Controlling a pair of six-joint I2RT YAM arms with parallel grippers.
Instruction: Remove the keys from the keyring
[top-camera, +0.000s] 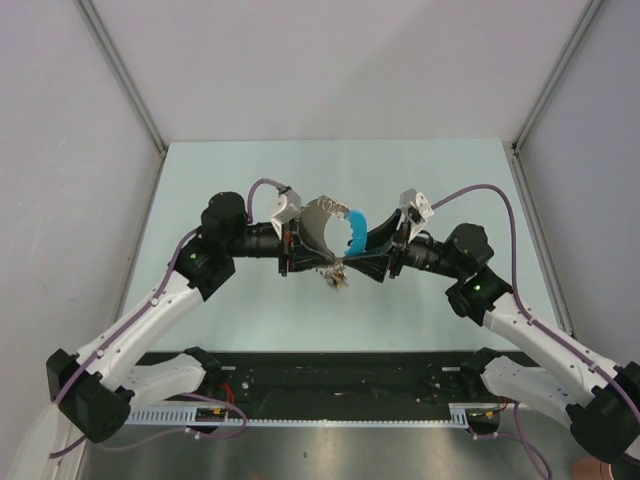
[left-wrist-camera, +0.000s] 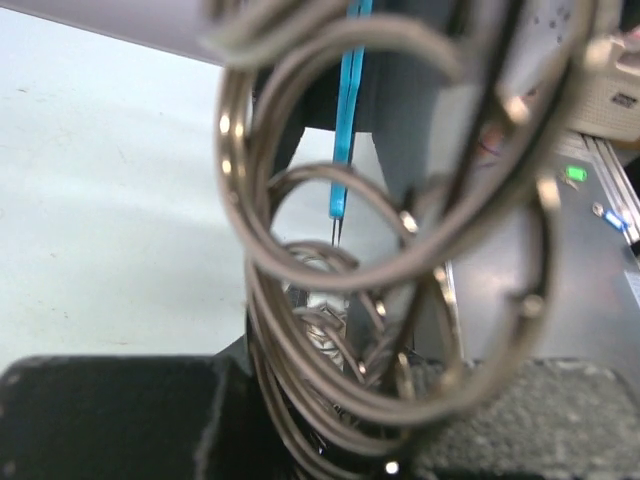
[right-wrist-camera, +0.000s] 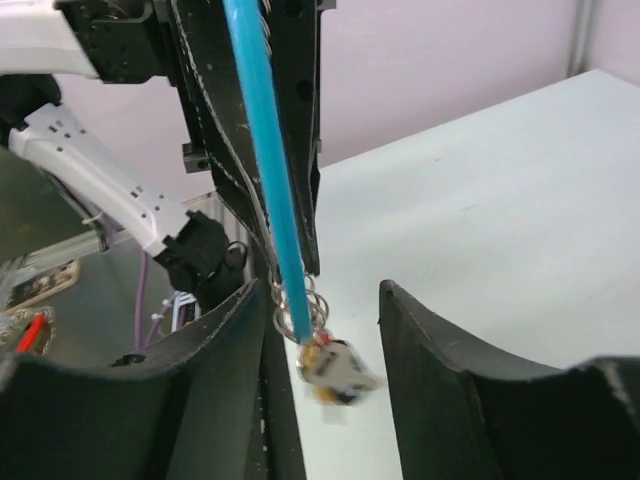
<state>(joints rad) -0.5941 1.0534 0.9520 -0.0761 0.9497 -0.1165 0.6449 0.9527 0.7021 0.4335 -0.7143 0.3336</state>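
Observation:
The keyring (top-camera: 322, 212) is a silvery loop with a light-blue band (top-camera: 357, 228), held up over the table between both grippers. My left gripper (top-camera: 300, 245) is shut on its silvery side. In the left wrist view the blurred coils (left-wrist-camera: 300, 330) fill the frame between my fingers, with the blue band (left-wrist-camera: 345, 110) edge-on behind them. My right gripper (top-camera: 380, 250) is open. In the right wrist view the band (right-wrist-camera: 262, 130) runs down beside its left finger (right-wrist-camera: 200, 400). The keys (right-wrist-camera: 338, 368), a small blurred cluster with a red bit, hang from small rings between the open jaws, and also show in the top view (top-camera: 336, 280).
The pale green table (top-camera: 250, 180) is walled on three sides by white panels. A black rail (top-camera: 330, 375) with the arm bases runs along the near edge. Purple cables (top-camera: 500, 195) loop off both arms.

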